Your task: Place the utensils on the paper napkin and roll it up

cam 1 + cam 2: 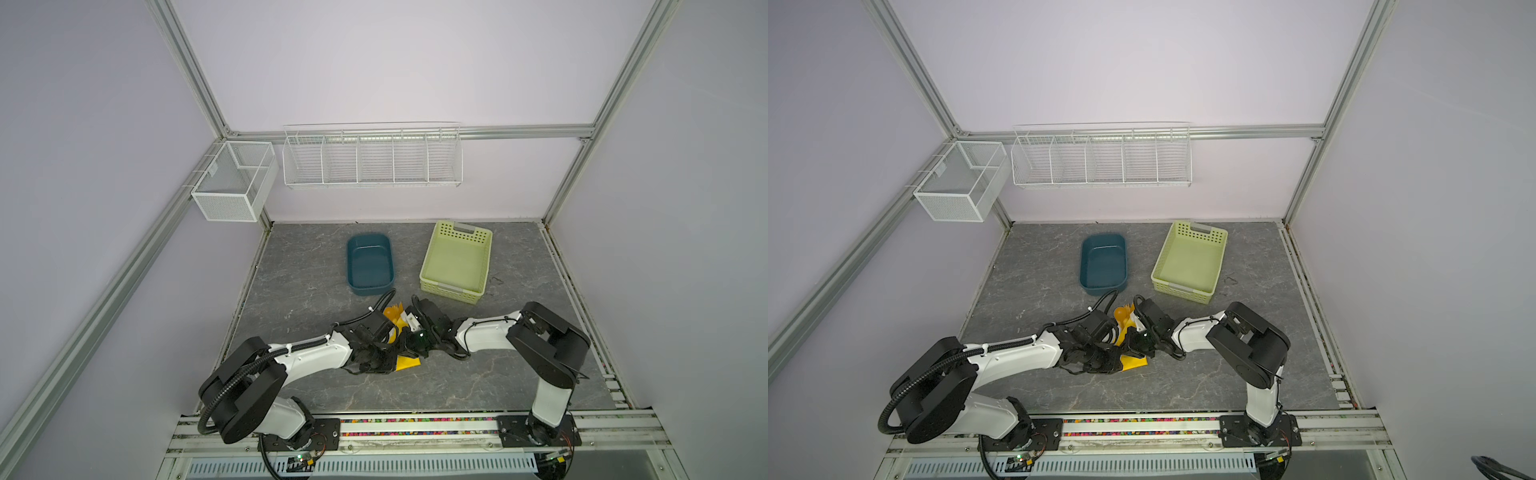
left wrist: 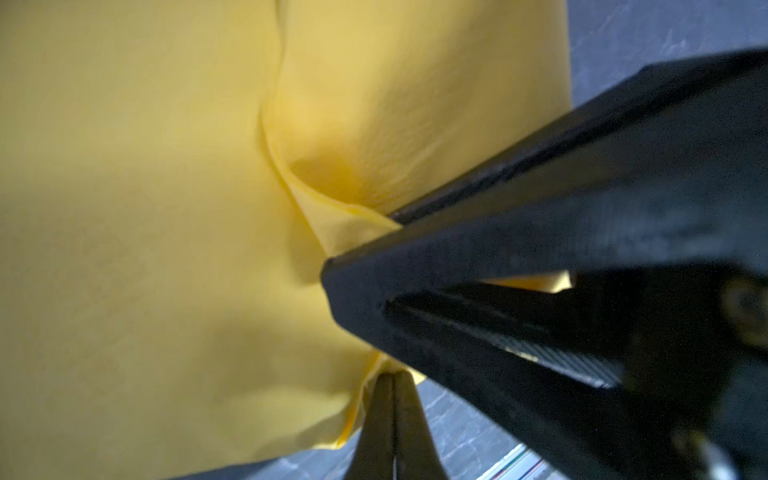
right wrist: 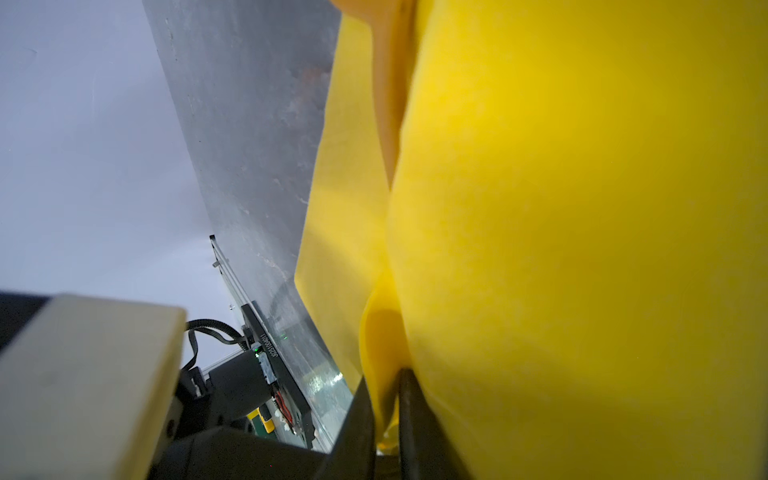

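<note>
The yellow paper napkin (image 1: 409, 363) (image 1: 1136, 363) lies at the table's middle, folded over the utensils, and both arms meet above it. The orange utensils (image 1: 392, 311) (image 1: 1122, 312) stick out of its far end, a spoon bowl and fork tines showing. An orange handle (image 3: 388, 83) shows inside the fold. My left gripper (image 2: 392, 376) is shut on the napkin's (image 2: 145, 208) edge. My right gripper (image 3: 384, 376) has its jaws a little apart, with a loose fold of the napkin (image 3: 582, 208) between them. Its black fingers (image 2: 540, 270) press on the napkin beside the left one.
A dark blue tub (image 1: 370, 266) and a pale green perforated basket (image 1: 455, 262) stand behind the napkin. White wire baskets (image 1: 372, 160) hang on the back wall and on the left wall. The table's front rail (image 1: 415, 428) runs along the near edge.
</note>
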